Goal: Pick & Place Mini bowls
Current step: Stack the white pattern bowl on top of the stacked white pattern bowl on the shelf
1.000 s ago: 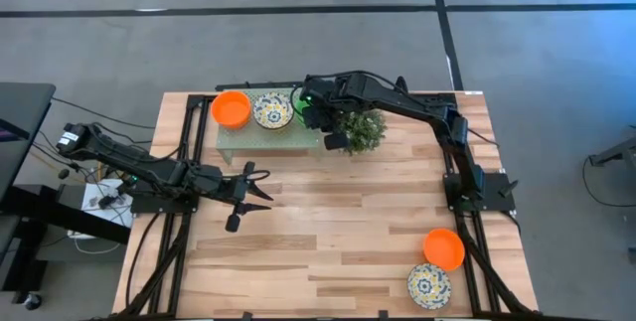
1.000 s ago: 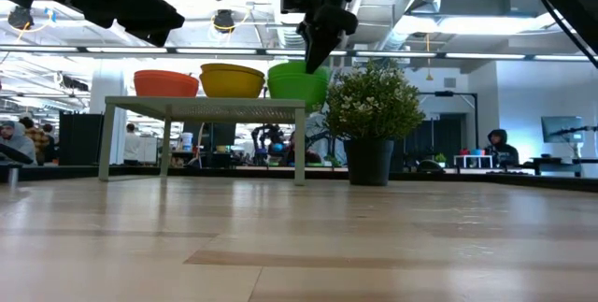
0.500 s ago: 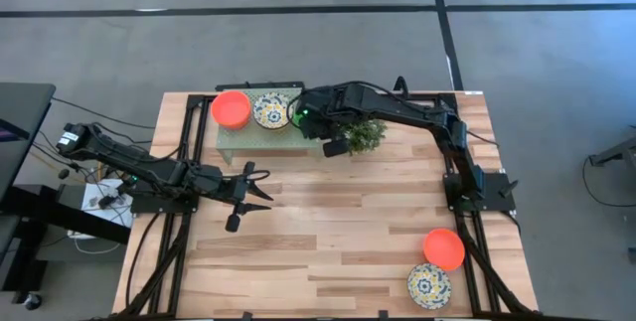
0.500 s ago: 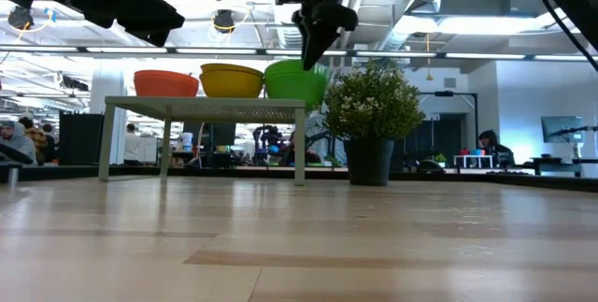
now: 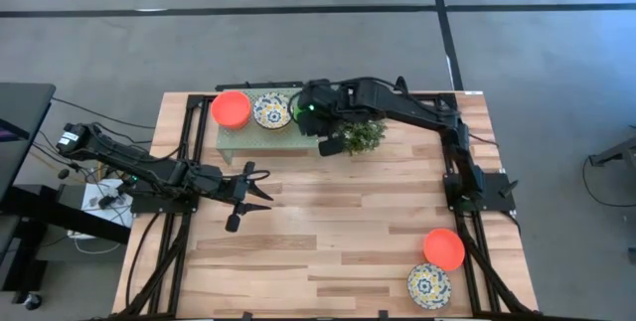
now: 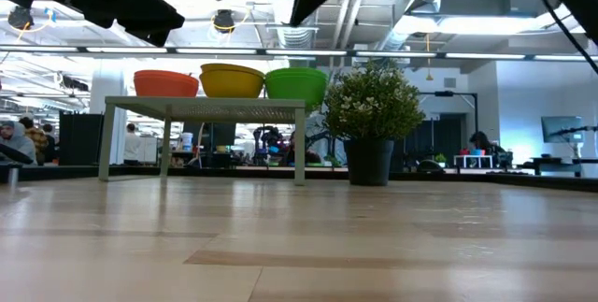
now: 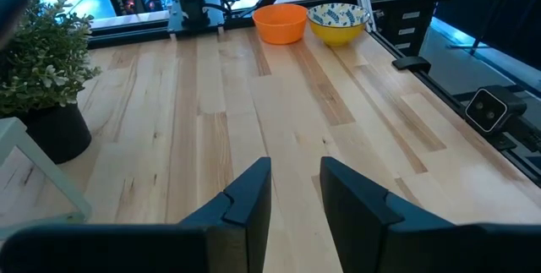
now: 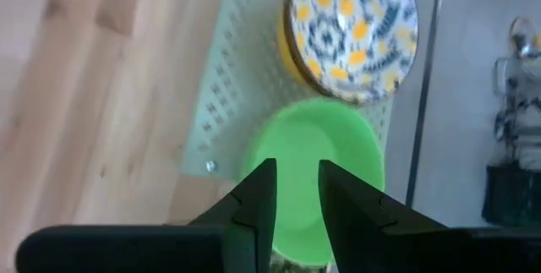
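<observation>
So the right gripper is hanging just above the green bowl, which is sitting on the little pale green perforated shelf. Fingers are parted with nothing between them, so it looks like a release; the bowl is resting on its own. Just past it on the same shelf is the floral bowl, and beyond that the red-orange bowl, so three are lined up there.

Still left, by my guess: another red-orange bowl and a second floral bowl, both well away from that gripper at the table's near right corner.

Room-wise, the green bowl is sitting close to the shelf's end edge, and the bushy plant is right beside the gripper, so straight up looks like the safest way out. Hard to tell from the blurry wrist view how much shelf is left under that bowl.

The left gripper is parked well above bare wood, jaws apart and empty, plenty of open table ahead.
</observation>
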